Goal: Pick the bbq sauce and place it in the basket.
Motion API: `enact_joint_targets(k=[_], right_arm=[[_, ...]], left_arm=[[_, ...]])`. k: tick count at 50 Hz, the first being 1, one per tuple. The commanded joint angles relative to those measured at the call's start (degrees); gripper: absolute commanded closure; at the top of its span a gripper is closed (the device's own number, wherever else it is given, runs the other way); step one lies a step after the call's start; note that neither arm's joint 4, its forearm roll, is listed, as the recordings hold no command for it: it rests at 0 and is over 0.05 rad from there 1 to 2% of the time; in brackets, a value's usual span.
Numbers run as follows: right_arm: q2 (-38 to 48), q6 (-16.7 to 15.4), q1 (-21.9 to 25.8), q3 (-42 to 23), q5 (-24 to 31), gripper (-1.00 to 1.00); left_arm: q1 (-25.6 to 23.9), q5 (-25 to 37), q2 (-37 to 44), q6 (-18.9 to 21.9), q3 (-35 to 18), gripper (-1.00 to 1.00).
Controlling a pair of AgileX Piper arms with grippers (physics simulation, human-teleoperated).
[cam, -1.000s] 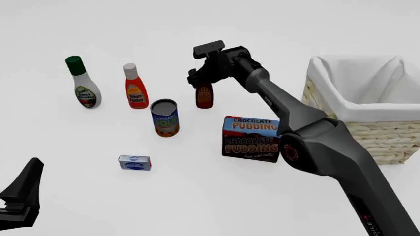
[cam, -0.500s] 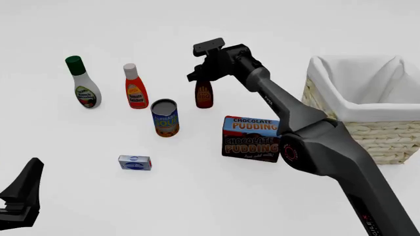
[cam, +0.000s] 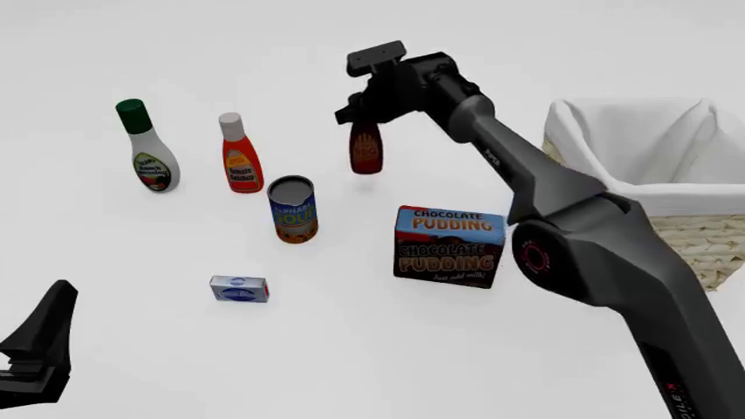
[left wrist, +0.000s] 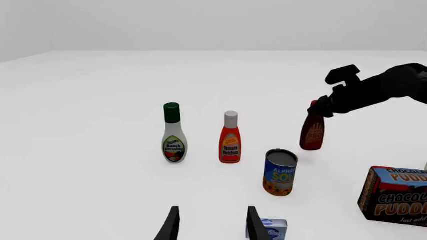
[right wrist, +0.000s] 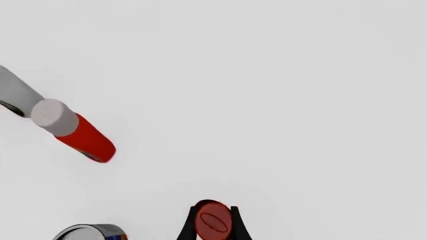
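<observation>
While the right gripper pinches its fingers on the red cap, the small dark brown-red bbq sauce bottle hangs above the white tabletop; it seems light, rigid, maybe slippery.

Bright, even, shadowless simulator light on a white table; sharp, no blur or glare.

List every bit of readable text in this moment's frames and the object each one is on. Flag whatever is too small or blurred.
"CHOCOLATE PUDDING", printed twice: pudding box; its small line below reads "Just add milk!".
"ALPHABET SOUP", partly readable: soup can.
"Tomato Ketchup", barely legible: white-capped red bottle.
"Ranch Dressing", barely legible: green-capped white bottle.
Orange mark, unreadable: bbq sauce, held in the right tool.
Small blue-and-white box: logo too small.
</observation>
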Motion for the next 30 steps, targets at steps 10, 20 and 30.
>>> enact_joint_targets(k=[10,20,30], right_arm=[[-8.9,-0.25,-0.06,4.33,-0.9,1.0],[-12.92,-0.95,0.24,3.47,0.97,1.0],[-21.77,-1.91,0.22,13.43,-1.92,1.0]], left_arm=[[0.0,0.0,0.0,0.0,0.0,-1.0],[0.0,0.0,0.0,0.0,0.0,-1.0],[0.0,0.0,0.0,0.0,0.0,-1.0]])
